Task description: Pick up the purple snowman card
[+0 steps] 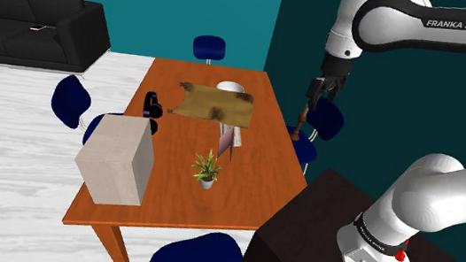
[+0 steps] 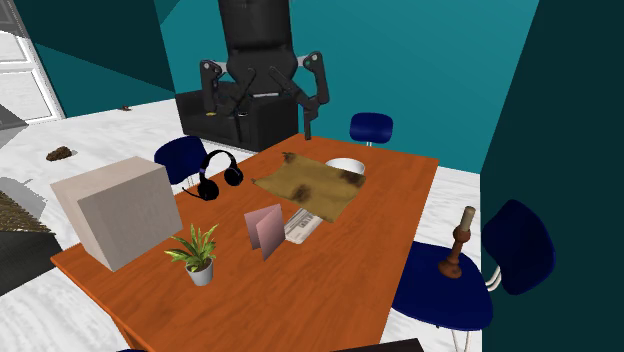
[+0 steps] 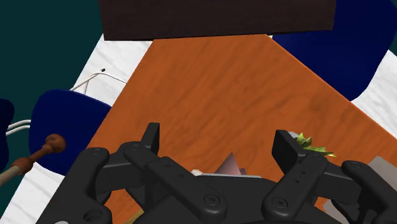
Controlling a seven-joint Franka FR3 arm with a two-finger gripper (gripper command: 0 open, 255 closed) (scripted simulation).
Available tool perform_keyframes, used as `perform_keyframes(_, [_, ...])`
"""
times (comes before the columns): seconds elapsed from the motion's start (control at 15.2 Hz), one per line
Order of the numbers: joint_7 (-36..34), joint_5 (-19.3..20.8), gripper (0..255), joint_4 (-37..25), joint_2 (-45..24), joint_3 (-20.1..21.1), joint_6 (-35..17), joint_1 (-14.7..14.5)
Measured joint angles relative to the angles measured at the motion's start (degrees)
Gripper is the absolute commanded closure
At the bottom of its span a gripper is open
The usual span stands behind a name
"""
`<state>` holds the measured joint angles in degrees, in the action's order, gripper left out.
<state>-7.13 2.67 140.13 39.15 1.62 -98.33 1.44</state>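
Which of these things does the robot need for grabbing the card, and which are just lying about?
For the job:
card, pinkish, standing folded on the table
fingers, open

Just lying about:
headphones
box
plant
brown sheet
bowl
candlestick, on a chair

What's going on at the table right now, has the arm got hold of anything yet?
Not yet. The Franka arm's gripper hangs above the orange-brown table with its jaws open and empty. The target, a pinkish folded card, stands upright on the table between the small potted plant and the brown cloth, untouched. In the wrist view the card's tip shows between the open jaws but beyond them, not touching, so the grasp has not been made.
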Motion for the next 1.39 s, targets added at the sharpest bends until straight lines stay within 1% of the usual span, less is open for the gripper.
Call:
perform_keyframes(0.13, [-3.58, -1.06, 0, 0.34, -3.05, 1.77, -3.57, -0.08])
perform_keyframes(0.4, [-9.07, -1.77, 0, 1.47, -9.61, 3.67, -11.74, 0.64])
perform_keyframes(0.59, [-13.55, -2.0, 0, 0.33, -15.24, 5.29, -16.6, 1.11])
perform_keyframes(0.73, [-16.46, -1.7, 0, -0.26, -20.0, 6.15, -20.93, 1.61])
perform_keyframes(1.06, [-24.2, -0.01, 0, -4.13, -31.27, 7.93, -28.86, 2.53])
perform_keyframes(1.39, [-32.11, 2.96, 0, -9.78, -42.59, 8.39, -34.87, 2.81])
